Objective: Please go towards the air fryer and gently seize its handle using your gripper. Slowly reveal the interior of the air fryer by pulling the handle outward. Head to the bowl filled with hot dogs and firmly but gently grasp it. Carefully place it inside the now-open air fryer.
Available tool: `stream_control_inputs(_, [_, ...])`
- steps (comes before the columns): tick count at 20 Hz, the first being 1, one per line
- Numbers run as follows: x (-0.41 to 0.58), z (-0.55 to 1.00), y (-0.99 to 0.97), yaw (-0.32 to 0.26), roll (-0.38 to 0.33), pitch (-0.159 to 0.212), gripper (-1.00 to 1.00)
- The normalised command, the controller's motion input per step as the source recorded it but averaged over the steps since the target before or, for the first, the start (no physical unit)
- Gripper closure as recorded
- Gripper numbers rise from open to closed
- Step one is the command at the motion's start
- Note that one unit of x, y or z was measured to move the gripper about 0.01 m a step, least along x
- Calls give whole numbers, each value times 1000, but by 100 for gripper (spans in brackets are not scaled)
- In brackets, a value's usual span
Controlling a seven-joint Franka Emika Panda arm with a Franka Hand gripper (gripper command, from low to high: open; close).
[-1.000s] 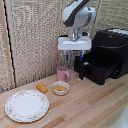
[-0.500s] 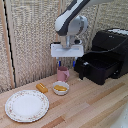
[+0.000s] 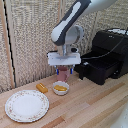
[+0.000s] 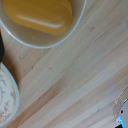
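Observation:
The black air fryer [image 3: 111, 50] stands at the exterior view's right, with its drawer [image 3: 97, 71] sticking out in front. I cannot make out the handle against the black front. A small white bowl [image 3: 61, 91] with an orange-yellow hot dog [image 3: 61, 88] sits on the wooden table. My gripper [image 3: 64, 74] hangs just above and behind the bowl, fingers apart and holding nothing. In the wrist view the bowl [image 4: 30, 37] and a hot dog [image 4: 42, 14] fill one corner, and a blue-tipped finger [image 4: 120, 119] shows at the opposite edge.
A pink cup [image 3: 63, 79] stands right behind the bowl, between the fingers as seen from outside. A lone sausage piece [image 3: 42, 88] lies beside the bowl. A large floral-rimmed plate [image 3: 27, 105] sits at the front left, and its rim [image 4: 6, 100] shows in the wrist view. A wicker screen backs the table.
The arm has swung away from the air fryer toward the exterior view's left. It has also come down, so the gripper is now low over the bowl.

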Motion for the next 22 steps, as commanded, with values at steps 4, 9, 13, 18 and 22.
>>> stream_control_inputs(4, [-161,-383,-141,272,-107,-57,-100])
stream_control_inputs(9, [-211,-342,-166,310,-102,-48,-100])
stream_control_inputs(13, [-156,-294,-214,316,-81,-71,-100])
stream_control_inputs(18, [-41,-98,-470,213,-12,-102,-100])
stream_control_inputs(22, [0,59,-654,88,94,-47,-100])
